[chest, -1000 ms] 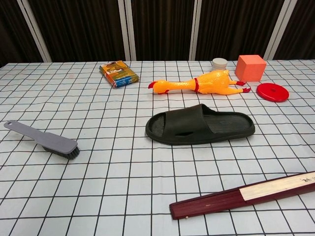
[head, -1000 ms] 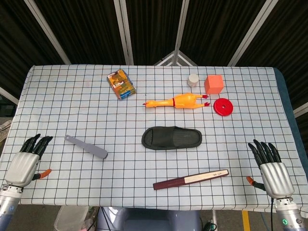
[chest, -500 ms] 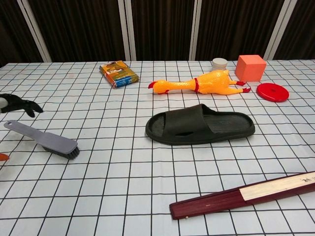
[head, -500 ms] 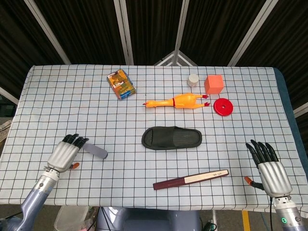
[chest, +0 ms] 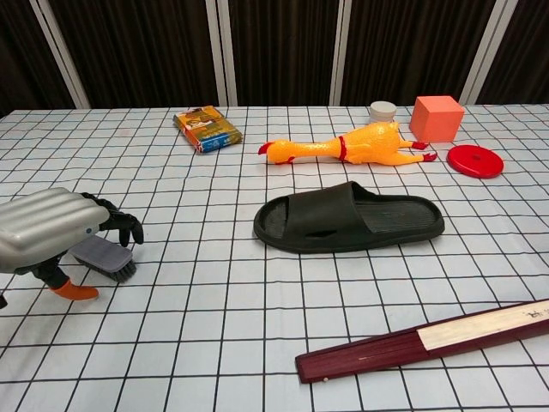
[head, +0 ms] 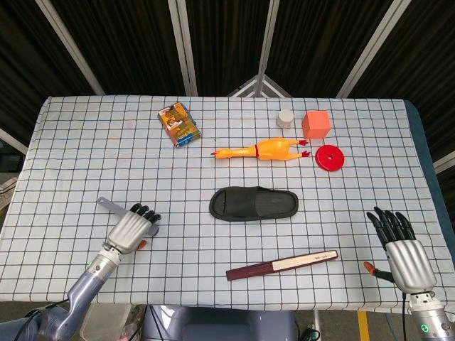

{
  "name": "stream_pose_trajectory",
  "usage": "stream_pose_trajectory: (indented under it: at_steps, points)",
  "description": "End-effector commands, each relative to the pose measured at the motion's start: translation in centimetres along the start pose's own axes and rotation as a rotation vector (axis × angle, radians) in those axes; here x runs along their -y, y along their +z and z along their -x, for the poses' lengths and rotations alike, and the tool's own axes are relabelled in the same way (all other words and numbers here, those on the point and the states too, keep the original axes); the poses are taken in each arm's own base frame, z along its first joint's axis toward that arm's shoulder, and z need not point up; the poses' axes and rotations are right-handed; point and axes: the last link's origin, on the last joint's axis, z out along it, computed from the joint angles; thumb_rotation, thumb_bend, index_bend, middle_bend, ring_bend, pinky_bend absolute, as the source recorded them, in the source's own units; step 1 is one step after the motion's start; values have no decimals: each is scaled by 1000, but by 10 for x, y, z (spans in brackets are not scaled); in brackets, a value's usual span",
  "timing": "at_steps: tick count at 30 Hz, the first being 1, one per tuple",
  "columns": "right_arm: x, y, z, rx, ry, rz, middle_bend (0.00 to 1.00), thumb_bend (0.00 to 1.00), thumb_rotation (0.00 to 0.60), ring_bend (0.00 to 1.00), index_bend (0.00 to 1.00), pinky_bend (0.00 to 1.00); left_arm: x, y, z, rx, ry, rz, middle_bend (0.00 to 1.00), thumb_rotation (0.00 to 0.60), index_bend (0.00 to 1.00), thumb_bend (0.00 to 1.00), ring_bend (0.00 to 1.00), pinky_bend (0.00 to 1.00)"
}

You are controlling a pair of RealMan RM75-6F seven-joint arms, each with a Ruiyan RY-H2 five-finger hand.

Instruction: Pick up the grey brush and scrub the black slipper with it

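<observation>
The grey brush [head: 106, 205] lies at the table's front left, its handle end poking out to the left of my left hand [head: 131, 229]. That hand hovers over the brush head [chest: 107, 257] with fingers curled down over its far side and the thumb held apart in front; it does not grip the brush. The black slipper [head: 254, 204] lies flat at mid-table, toe end to the left, well to the right of the brush. My right hand [head: 402, 252] hovers near the front right corner, fingers spread, holding nothing; the chest view does not show it.
A folded dark red fan [head: 281, 265] lies in front of the slipper. Behind it are a rubber chicken [head: 259, 150], a red disc [head: 329, 157], an orange cube [head: 316, 124] and a small white cup [head: 285, 117]. A colourful box [head: 178, 124] sits at the back left.
My left hand has swept right from the front left edge and now covers the brush head. The brush, the slipper and my right hand have stayed where they were.
</observation>
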Motion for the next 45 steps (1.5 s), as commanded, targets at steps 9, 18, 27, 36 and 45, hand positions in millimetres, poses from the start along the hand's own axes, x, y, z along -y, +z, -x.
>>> stream_pose_trajectory:
  at_steps: [9, 18, 27, 36, 45]
  points:
    - [-1, 2, 1, 5, -6, 12, 0, 209, 600, 0, 0, 0, 6, -2, -10, -38, -24, -14, 367, 600, 317, 262, 261, 233]
    - [-1, 2, 0, 1, -4, 18, 0, 210, 600, 0, 0, 0, 14, 4, -9, -8, -18, -48, 368, 600, 323, 279, 267, 233]
    - [0, 0, -1, -5, -7, 22, 0, 210, 600, 0, 0, 0, 14, 8, -6, 11, -33, -40, 378, 600, 336, 302, 271, 239]
    - [0, 1, -1, 4, -6, 25, 0, 209, 599, 0, 0, 0, 13, 6, -8, 0, -52, -31, 458, 600, 417, 353, 340, 361]
    - [0, 1, -2, 4, -1, 27, 0, 210, 600, 0, 0, 6, 18, 8, -4, 21, -57, -51, 502, 600, 474, 406, 380, 448]
